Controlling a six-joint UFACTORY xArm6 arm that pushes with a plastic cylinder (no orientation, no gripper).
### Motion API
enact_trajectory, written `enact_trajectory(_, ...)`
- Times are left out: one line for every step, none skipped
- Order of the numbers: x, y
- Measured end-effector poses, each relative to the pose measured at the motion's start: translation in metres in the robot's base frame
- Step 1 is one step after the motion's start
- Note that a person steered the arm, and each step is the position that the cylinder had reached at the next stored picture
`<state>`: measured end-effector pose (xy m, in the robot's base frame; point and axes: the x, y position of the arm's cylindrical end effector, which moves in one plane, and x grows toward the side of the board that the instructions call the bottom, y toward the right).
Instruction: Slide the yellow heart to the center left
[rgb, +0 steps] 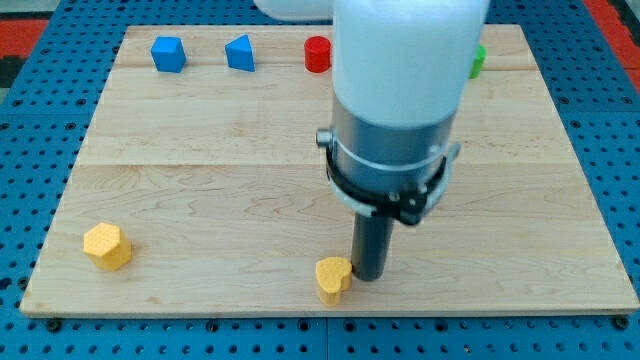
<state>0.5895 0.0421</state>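
The yellow heart (333, 276) lies near the bottom edge of the wooden board (200, 150), about the middle of its width. My tip (368, 277) stands on the board right beside the heart, on its right side, touching or nearly touching it. The arm's white and grey body hangs above and hides part of the board's upper middle.
A yellow hexagonal block (107, 246) lies at the bottom left. Along the top edge lie a blue block (168, 54), a blue triangular block (240, 53), a red cylinder (318, 54) and a green block (478, 60) partly hidden by the arm.
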Motion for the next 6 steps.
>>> enact_trajectory(0.002, 0.004)
enact_trajectory(0.03, -0.02)
enact_trajectory(0.011, -0.077)
enact_trajectory(-0.046, -0.082)
enact_trajectory(-0.083, -0.095)
enact_trajectory(-0.114, -0.122)
